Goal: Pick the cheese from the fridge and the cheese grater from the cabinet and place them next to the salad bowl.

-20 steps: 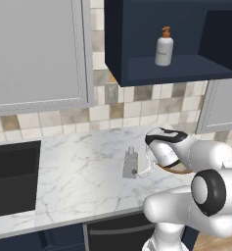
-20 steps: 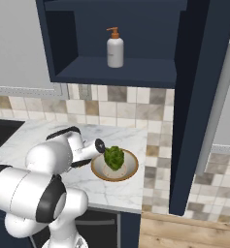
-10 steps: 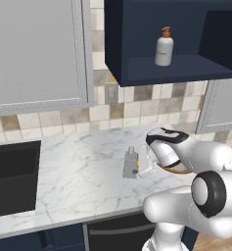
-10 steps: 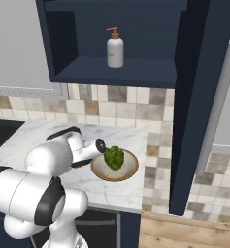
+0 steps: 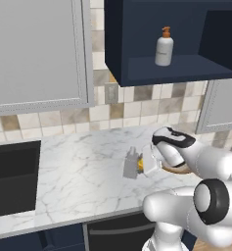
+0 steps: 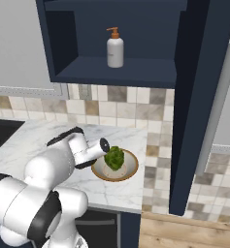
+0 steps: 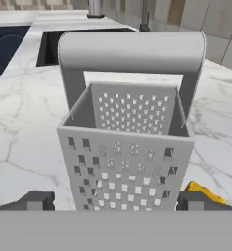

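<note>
Right base view: salad bowl (image 6: pixel 129 167) (greens (image 6: pixel 114 157) inside)

Both base cameras look forward and down from behind, sharing the marble worktop (image 5: pixel 78 166) and navy cabinet (image 6: pixel 131 72); the hand camera sits close to the grater (image 7: pixel 127 147).

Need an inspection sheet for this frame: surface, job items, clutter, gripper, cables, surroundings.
Surface: white marble counter, dark sink at its left end.
Job's things: cheese grater upright on the counter; cheese, a yellow sliver low beside it; salad bowl with greens on the counter, right of the hand.
Clutter: soap bottle in the open navy cabinet.
Grippers: gripper open, jaws either side of the grater's base, not clamped.
Cables: nothing seen.
Surroundings: tiled backsplash, grey wall cabinet.
</note>
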